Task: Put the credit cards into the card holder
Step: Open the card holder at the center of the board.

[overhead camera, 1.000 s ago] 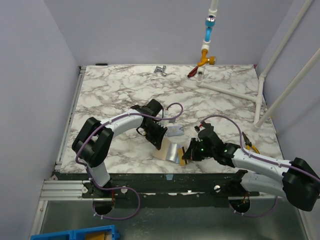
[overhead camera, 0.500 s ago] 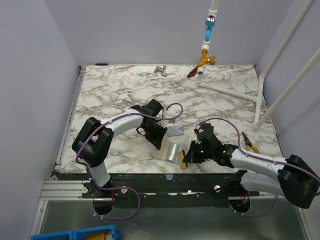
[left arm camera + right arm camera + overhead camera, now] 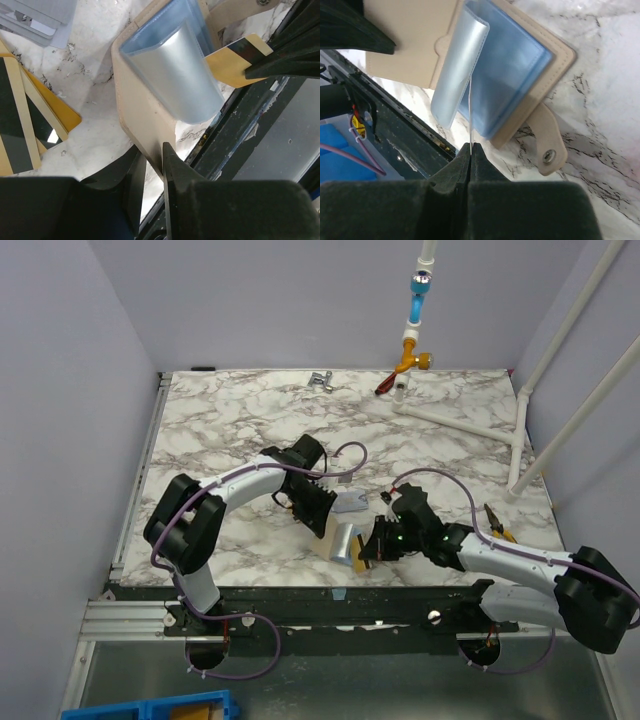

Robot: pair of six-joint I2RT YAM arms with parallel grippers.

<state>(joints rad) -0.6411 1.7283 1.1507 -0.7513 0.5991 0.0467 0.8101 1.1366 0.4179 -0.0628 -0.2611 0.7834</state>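
The tan card holder (image 3: 335,537) lies open near the table's front edge, its clear blue sleeves (image 3: 512,75) fanned up. My left gripper (image 3: 155,160) straddles the holder's bare flap (image 3: 140,115); one finger touches it, the other stands off with a gap, so the jaws are open. My right gripper (image 3: 470,147) is shut on a gold card with a dark stripe (image 3: 235,57), seen edge-on (image 3: 470,115) with its tip among the sleeves. More gold credit cards (image 3: 20,115) and pale grey ones (image 3: 45,20) lie on the marble beside the holder.
The holder's snap tab (image 3: 549,150) sticks out onto the marble. Yellow-handled pliers (image 3: 500,525) lie behind the right arm. A white pipe frame (image 3: 470,420), a red-handled tool (image 3: 385,385) and a metal clip (image 3: 320,380) sit at the back. The black front rail (image 3: 330,590) runs just below the holder.
My right gripper has moved the gold card only slightly, at the holder's sleeves. The left jaws have parted a little around the flap.
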